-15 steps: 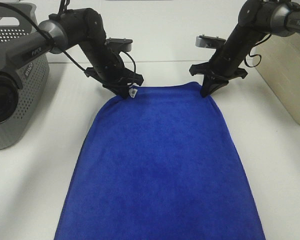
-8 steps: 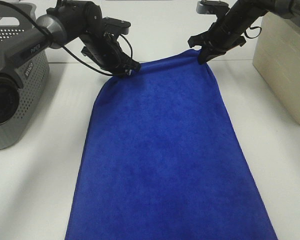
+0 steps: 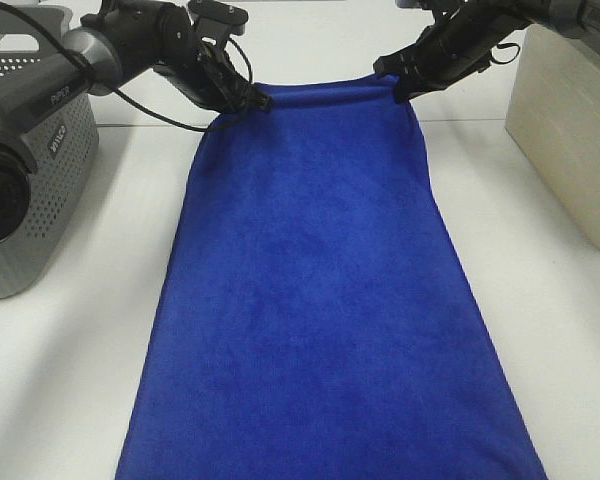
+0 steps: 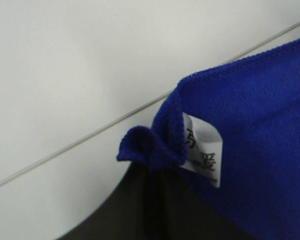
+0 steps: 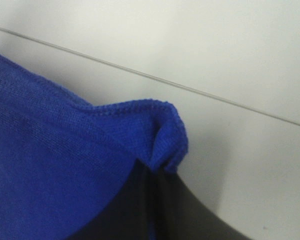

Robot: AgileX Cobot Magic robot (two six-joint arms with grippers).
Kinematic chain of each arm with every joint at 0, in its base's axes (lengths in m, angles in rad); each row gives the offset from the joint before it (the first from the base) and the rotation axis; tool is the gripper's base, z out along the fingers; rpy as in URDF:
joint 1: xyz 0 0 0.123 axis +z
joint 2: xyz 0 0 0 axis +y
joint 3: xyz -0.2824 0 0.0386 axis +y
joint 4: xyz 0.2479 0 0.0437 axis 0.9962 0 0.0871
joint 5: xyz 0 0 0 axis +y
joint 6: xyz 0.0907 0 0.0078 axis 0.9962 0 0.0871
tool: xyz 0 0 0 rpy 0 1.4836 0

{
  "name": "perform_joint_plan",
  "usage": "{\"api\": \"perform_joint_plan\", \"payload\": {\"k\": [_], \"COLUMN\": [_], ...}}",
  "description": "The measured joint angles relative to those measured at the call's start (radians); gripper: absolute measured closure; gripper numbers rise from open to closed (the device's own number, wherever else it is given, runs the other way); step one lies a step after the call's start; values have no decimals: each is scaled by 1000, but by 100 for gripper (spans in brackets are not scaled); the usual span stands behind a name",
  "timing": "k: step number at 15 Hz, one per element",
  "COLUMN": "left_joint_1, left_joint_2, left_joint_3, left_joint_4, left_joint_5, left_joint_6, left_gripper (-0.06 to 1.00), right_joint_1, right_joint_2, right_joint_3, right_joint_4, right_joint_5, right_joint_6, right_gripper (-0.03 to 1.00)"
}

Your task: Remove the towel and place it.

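The royal-blue towel [image 3: 320, 290] is stretched lengthwise down the white table, its near end running off the bottom of the exterior view. My left gripper [image 3: 257, 100] is shut on its far left corner, which is lifted off the table. The left wrist view shows that pinched corner [image 4: 150, 150] with the small white tag [image 4: 202, 150] beside it. My right gripper [image 3: 398, 87] is shut on the far right corner, also lifted. The right wrist view shows that corner [image 5: 165, 145] bunched between the dark jaws.
A grey perforated basket [image 3: 30, 150] stands at the left edge of the table. A cream box [image 3: 570, 130] stands at the right. White table [image 3: 80, 380] lies on both sides of the towel.
Both grippers have moved away from the camera and upward with the towel's far corners. The towel has slid along with them and is pulled out longer and flatter.
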Motion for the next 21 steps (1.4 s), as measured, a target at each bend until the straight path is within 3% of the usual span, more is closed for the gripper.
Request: {"api": "perform_joint_plan", "payload": {"k": [21], "left_joint_1": [2], "left_joint_2": [106], "left_joint_3": [0], "left_joint_4": [73], "left_joint_5": [-307], "left_joint_6": [42], "left_gripper": [92], "right_joint_1": [0], "right_joint_2": [129], "right_joint_3": [0], "right_joint_4": [40], "right_joint_5": [-214], "right_joint_6": [-35], "right_gripper": [95]}}
